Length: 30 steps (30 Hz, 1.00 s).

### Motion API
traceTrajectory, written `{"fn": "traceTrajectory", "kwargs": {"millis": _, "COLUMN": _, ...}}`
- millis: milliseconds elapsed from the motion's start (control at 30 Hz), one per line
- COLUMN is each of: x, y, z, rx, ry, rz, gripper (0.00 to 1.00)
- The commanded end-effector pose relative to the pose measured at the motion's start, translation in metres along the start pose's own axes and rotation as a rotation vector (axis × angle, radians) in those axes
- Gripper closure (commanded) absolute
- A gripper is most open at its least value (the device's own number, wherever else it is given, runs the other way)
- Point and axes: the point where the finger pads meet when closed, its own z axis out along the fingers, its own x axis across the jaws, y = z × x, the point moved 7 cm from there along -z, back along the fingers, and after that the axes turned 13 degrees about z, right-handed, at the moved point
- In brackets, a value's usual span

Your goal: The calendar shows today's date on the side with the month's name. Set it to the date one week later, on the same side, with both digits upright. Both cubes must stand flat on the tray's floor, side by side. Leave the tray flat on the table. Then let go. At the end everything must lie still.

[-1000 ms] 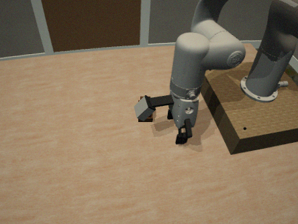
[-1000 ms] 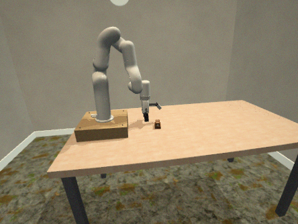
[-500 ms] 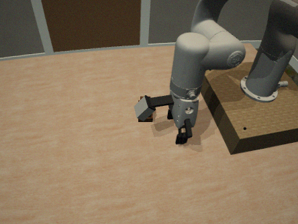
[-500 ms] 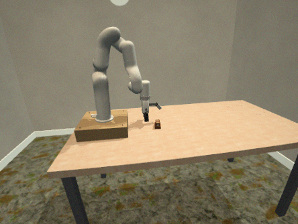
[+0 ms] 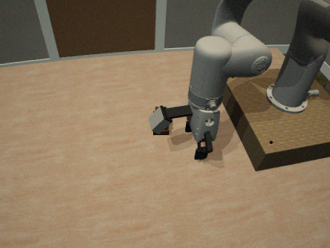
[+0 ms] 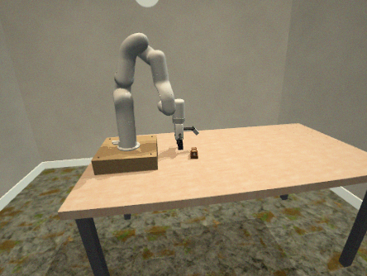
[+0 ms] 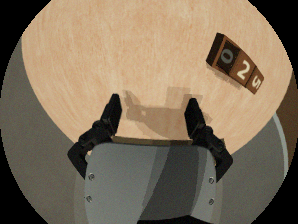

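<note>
Our end effector [image 7: 153, 117] hangs released, fingers spread wide with nothing between them, just above the table [image 7: 133, 36]. From it, the calendar [image 7: 238, 64] lies off to the upper right in the wrist view, clear of both fingertips. Its tray runs slantwise, so its long axis is skewed against the line between our fingers. In the exterior view the calendar [image 6: 193, 154] stands on the table just beside the end effector [image 6: 179, 144], on the side away from the wooden base [image 6: 124, 162]. We judge the coming move needs a sideways shift and a wrist turn.
</note>
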Motion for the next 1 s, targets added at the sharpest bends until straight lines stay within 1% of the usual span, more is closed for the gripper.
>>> {"fn": "traceTrajectory", "kwargs": {"millis": 0, "x": -0.0004, "y": -0.0008, "z": -0.0005, "rx": 0.002, "ry": -0.001, "rz": 0.000, "gripper": 0.00}}
{"fn": "traceTrajectory", "kwargs": {"millis": 800, "x": -0.0004, "y": -0.0008, "z": -0.0009, "rx": 0.002, "ry": -0.001, "rz": 0.000, "gripper": 0.00}}
{"fn": "traceTrajectory", "kwargs": {"millis": 967, "x": 0.0001, "y": -0.0009, "z": -0.0098, "rx": 0.002, "ry": -0.001, "rz": 0.000, "gripper": 0.00}}
